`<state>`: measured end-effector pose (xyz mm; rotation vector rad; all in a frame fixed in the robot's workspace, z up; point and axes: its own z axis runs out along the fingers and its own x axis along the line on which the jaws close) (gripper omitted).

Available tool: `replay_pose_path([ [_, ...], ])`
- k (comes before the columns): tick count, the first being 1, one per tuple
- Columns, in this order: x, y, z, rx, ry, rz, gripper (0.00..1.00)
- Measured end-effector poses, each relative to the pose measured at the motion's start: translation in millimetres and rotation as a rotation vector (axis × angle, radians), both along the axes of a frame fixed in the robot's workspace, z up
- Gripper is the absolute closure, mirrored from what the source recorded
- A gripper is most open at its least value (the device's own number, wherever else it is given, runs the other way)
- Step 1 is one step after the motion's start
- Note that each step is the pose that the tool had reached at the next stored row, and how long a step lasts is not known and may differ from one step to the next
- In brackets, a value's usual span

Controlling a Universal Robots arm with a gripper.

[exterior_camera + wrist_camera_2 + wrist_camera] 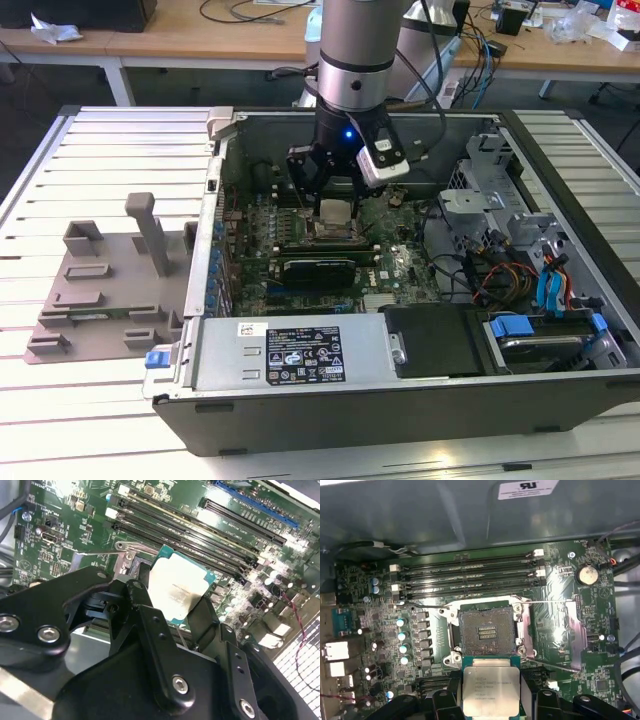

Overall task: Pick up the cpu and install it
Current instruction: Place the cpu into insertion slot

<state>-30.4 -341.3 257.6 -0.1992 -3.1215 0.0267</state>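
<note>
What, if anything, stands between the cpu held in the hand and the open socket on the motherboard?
Nothing visible does. In the first wrist view the hand holds the cpu near the socket, whose contact field lies bare.

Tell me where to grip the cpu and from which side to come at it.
Take the cpu by two opposite thin edges, coming from above its metal top. It is flat and thin, so only the edges offer purchase, and the underside is left free for the open socket. The end effector holds it this way, one finger at each side.
</note>
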Motion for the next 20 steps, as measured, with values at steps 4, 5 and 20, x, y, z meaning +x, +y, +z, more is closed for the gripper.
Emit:
replay_pose_path([
  [4, 0.0, 0.0, 0.0, -0.0015, 0.0, -0.062, 0.45],
  [5, 0.0, 0.0, 0.0, -0.0019, 0.0, -0.084, 0.45],
  [20, 0.0, 0.0, 0.0, -0.0078, 0.0002, -0.293, 0.45],
])
